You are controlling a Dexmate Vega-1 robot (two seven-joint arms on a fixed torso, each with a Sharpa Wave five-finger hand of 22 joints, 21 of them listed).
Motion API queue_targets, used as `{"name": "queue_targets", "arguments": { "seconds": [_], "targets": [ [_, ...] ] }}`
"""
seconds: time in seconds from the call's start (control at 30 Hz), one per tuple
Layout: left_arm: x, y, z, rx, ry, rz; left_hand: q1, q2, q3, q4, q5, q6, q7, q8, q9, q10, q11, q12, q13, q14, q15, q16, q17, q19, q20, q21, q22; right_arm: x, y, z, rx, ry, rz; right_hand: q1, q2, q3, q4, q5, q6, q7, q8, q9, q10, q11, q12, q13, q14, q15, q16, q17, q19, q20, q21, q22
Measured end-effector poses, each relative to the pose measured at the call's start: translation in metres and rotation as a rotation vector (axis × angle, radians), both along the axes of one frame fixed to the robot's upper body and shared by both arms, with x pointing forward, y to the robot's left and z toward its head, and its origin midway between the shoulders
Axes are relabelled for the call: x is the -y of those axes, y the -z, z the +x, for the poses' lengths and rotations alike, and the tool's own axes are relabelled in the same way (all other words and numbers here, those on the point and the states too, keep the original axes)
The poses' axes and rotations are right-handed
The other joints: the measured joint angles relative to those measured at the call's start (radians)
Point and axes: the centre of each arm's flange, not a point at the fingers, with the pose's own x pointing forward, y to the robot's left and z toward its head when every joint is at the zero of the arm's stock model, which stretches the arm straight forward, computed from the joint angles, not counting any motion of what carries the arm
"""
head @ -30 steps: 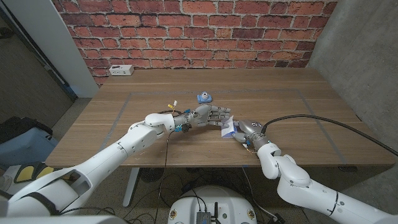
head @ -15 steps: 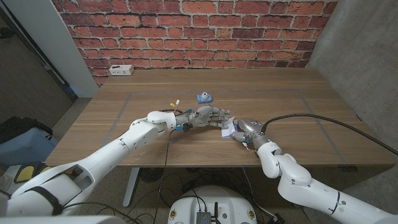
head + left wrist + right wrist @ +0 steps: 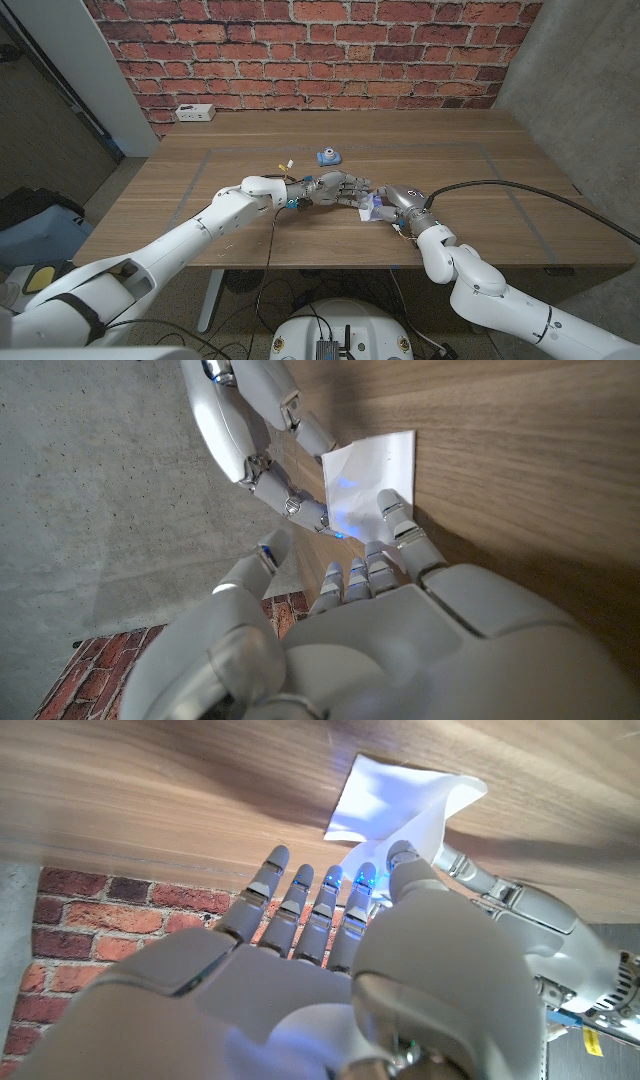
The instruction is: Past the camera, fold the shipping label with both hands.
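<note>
With the shipping label (image 3: 372,209) pinched by the right hand (image 3: 395,203) near the table's (image 3: 470,150) middle, a crooked crease is risked if the grip slips.

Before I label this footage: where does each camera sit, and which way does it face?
Head view: on the robot's head, looking down at the wooden table; both arms show, left hand and right hand meeting at the shipping label.
Left wrist view: behind the left hand, toward the label.
Right wrist view: behind the right hand, toward the label.
All three share the label.
</note>
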Motion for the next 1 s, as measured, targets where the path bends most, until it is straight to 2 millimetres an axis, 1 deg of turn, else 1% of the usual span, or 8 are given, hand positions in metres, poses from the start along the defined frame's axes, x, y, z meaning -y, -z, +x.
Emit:
{"name": "queue_targets", "arguments": {
  "seconds": [0.1,0.27,0.37,0.53,0.7,0.77,0.9,1.0],
  "targets": [
    [0.000,0.000,0.000,0.001,-0.003,0.003,0.000,0.000,0.000,0.000,0.000,-0.003,0.004,0.000,0.000,-0.003,-0.003,0.000,0.000,0.000,0.000,0.000,0.000,0.000,0.000,0.000,0.000,0.006,-0.004,-0.002,0.030,0.023,0.017,0.000,0.000,0.003,-0.003,0.000,0.007,0.007,0.001,0.000,0.000,0.000,0.000,0.000,0.000,0.000,0.000,0.000,0.000,0.000,0.000,0.000],
    [0.002,-0.001,0.000,0.004,-0.007,0.013,0.000,0.000,0.000,0.000,-0.002,-0.004,0.004,0.000,0.000,-0.003,-0.003,0.000,0.000,-0.005,0.005,0.000,0.000,0.000,0.000,0.000,0.000,0.012,-0.008,-0.006,0.063,0.049,0.035,0.005,0.005,0.004,-0.004,0.000,0.007,0.007,0.004,0.000,0.000,0.000,0.000,0.000,0.000,0.000,0.000,0.000,0.000,0.000,0.000,0.000],
    [0.002,-0.001,0.000,0.005,-0.008,0.016,0.000,0.000,0.000,0.000,-0.004,-0.003,0.004,0.000,0.000,-0.008,0.002,0.000,0.000,-0.005,0.005,0.000,0.000,0.000,0.000,0.000,0.000,0.017,-0.010,-0.009,0.079,0.064,0.043,0.005,0.005,0.004,-0.004,0.000,0.012,0.012,0.006,0.000,0.000,0.000,0.000,0.000,0.000,0.000,0.000,0.000,0.000,0.000,0.000,0.000],
    [0.003,-0.003,0.001,0.010,-0.009,0.023,0.000,0.000,-0.002,-0.002,-0.004,-0.009,-0.002,0.000,0.000,-0.008,0.002,0.000,0.000,-0.005,0.005,0.000,0.000,-0.002,0.002,0.000,0.000,0.024,-0.015,-0.012,0.115,0.093,0.053,0.005,0.005,0.004,-0.004,-0.004,0.016,0.008,0.008,0.000,0.007,0.001,0.006,0.000,0.000,0.000,0.000,0.000,-0.005,0.005,0.000,0.000],
    [0.005,-0.004,0.001,0.014,-0.009,0.028,0.000,0.000,-0.004,-0.004,-0.004,-0.009,-0.002,0.000,0.000,-0.008,0.002,0.000,0.000,-0.005,0.005,0.000,0.000,-0.002,0.002,0.000,0.000,0.025,-0.015,-0.013,0.115,0.097,0.050,0.005,0.005,0.004,-0.004,-0.004,0.035,-0.003,0.009,0.000,0.027,-0.017,0.008,0.000,-0.001,-0.001,0.000,0.000,-0.005,0.005,0.000,0.000],
    [0.006,-0.005,0.001,0.015,-0.008,0.029,0.000,0.000,-0.004,-0.004,-0.004,-0.009,-0.002,0.000,0.000,-0.008,0.002,0.000,0.000,-0.005,0.005,0.000,0.000,-0.002,0.002,0.000,0.000,0.024,-0.015,-0.012,0.106,0.095,0.045,0.005,0.005,0.003,-0.005,-0.004,0.038,-0.013,0.009,0.000,0.023,-0.035,0.008,0.000,-0.012,-0.001,0.000,0.000,-0.010,0.009,-0.004,0.000],
    [0.007,-0.006,0.001,0.019,-0.007,0.032,0.000,0.000,-0.004,-0.004,-0.004,-0.009,-0.002,0.000,0.000,-0.008,0.002,0.004,0.000,-0.005,0.005,0.000,0.000,-0.002,0.002,0.004,0.000,0.021,-0.013,-0.009,0.073,0.081,0.032,0.005,0.005,0.000,-0.008,-0.004,0.038,-0.017,0.009,0.000,0.018,-0.040,0.008,0.000,-0.020,0.002,0.000,0.000,-0.016,0.009,-0.007,0.000],
    [0.008,-0.006,0.001,0.020,-0.006,0.033,0.000,0.000,-0.004,-0.004,-0.004,-0.009,-0.002,0.000,0.000,-0.008,0.002,0.004,0.000,-0.005,0.005,0.000,0.000,-0.002,0.002,0.004,0.000,0.018,-0.011,-0.007,0.050,0.074,0.023,0.005,0.005,0.000,-0.008,-0.004,0.044,-0.024,0.015,0.000,0.025,-0.047,0.008,0.000,-0.024,-0.002,0.000,0.000,-0.016,0.009,-0.007,0.000]
  ]
}}
